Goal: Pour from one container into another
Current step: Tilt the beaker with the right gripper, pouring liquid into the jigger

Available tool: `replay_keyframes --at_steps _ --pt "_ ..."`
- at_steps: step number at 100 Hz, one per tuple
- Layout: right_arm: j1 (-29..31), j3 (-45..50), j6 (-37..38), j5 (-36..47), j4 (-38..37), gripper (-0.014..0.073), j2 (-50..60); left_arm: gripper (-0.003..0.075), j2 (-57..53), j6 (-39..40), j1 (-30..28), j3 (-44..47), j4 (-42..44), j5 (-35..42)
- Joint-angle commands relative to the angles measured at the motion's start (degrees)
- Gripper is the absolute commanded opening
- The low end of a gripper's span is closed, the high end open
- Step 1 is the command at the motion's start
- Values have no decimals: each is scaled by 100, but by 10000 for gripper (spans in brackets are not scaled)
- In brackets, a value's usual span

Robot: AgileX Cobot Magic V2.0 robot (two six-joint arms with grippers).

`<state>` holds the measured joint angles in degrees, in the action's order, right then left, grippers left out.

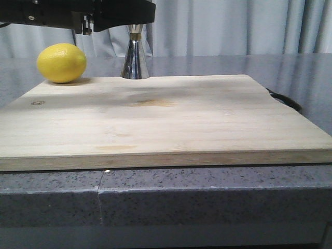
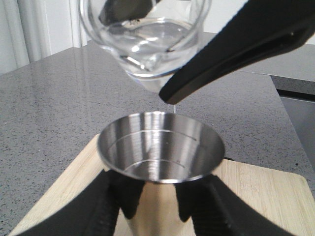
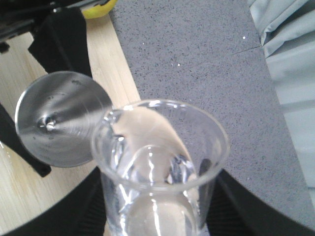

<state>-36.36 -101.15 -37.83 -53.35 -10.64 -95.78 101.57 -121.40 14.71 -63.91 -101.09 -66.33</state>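
Observation:
The steel jigger [image 1: 135, 59] stands at the far edge of the wooden board [image 1: 155, 122]; its top is hidden behind a black arm [image 1: 93, 15]. In the left wrist view my left gripper [image 2: 155, 211] is shut on the jigger [image 2: 160, 150] just below its open cup. The glass beaker [image 2: 147, 39] hangs tilted right above that cup, holding clear liquid, with a thin trickle at its lip. My right gripper [image 3: 157, 216] is shut on the beaker [image 3: 160, 162], whose lip leans over the jigger's mouth [image 3: 59, 120]. The beaker is out of the front view.
A yellow lemon [image 1: 61, 63] rests on the board's far left corner, close to the jigger. The board lies on a grey speckled counter [image 1: 290, 67]. A black strap [image 1: 285, 99] sticks out at the board's right edge. Curtains hang behind.

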Motion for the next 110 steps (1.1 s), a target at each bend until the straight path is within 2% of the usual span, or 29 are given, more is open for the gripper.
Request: replay_keyframes --at_steps 1,110 --pt "-12 -211 -290 300 -148 290 252 238 -226 44 47 -176 -571 -496" --pt "-79 -211 -1457 438 -460 290 252 238 -226 44 47 -176 -571 -496"
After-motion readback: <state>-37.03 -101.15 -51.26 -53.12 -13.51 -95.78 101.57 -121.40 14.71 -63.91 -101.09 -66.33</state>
